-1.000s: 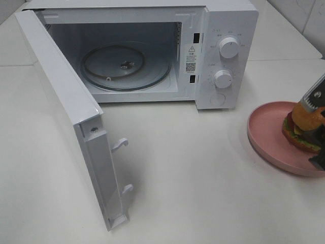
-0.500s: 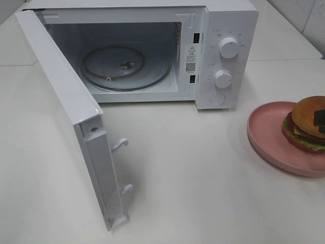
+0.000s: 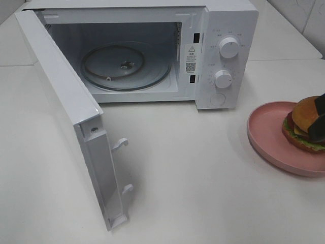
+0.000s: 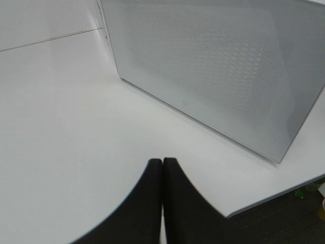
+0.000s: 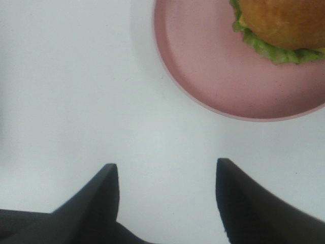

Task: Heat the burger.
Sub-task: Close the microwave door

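Two spread fingers of the right hand (image 5: 166, 175) hold nothing above the bare tabletop (image 5: 76, 91), while the burger (image 5: 279, 28) sits on the pink plate (image 5: 203, 76) just beyond them. From overhead, a dark shape, probably that hand, overlaps the burger's edge. Left hand (image 4: 162, 168) is pressed closed, empty.

The microwave (image 3: 152, 51) stood at the table's (image 3: 203, 178) back edge, its door (image 3: 66, 117) swung open toward the front-left. A turntable (image 3: 124, 66) lay inside it. The plate (image 3: 269, 137) sat at the table's right edge, in front and to the right of the microwave, with the burger (image 3: 303, 124) on its right part.
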You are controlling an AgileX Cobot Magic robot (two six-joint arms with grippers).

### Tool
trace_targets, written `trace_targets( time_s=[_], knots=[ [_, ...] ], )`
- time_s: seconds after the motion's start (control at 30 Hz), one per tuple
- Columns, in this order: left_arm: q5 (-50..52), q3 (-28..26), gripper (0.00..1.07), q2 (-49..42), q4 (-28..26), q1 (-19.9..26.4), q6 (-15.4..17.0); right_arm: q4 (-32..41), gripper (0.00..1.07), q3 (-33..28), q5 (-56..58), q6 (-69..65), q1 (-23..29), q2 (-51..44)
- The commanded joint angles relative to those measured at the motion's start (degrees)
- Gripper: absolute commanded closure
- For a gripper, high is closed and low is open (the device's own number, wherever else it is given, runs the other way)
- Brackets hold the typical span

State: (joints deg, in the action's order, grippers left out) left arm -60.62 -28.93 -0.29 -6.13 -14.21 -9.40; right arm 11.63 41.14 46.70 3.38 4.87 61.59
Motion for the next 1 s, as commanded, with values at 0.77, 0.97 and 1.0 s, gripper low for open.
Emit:
trace_targets(
  time_s=[0.77, 0.97, 1.0],
  knots=[
    [0.9, 0.1, 1.06, -1.2, 0.1, 0.2, 0.6, -16.4, 0.51, -4.1, 10.7, -9.2, -0.1, -28.4],
    [0.9, 0.1, 1.06, -1.2, 0.1, 0.2, 0.6, -7.7, 0.51, -7.7, 10.4, -2.3, -0.1, -42.4],
    [0.9, 0.1, 1.06, -1.2, 0.1, 0.2, 0.6, -7.7, 0.51, -7.7, 10.4, -2.3, -0.1, -42.4]
  ],
)
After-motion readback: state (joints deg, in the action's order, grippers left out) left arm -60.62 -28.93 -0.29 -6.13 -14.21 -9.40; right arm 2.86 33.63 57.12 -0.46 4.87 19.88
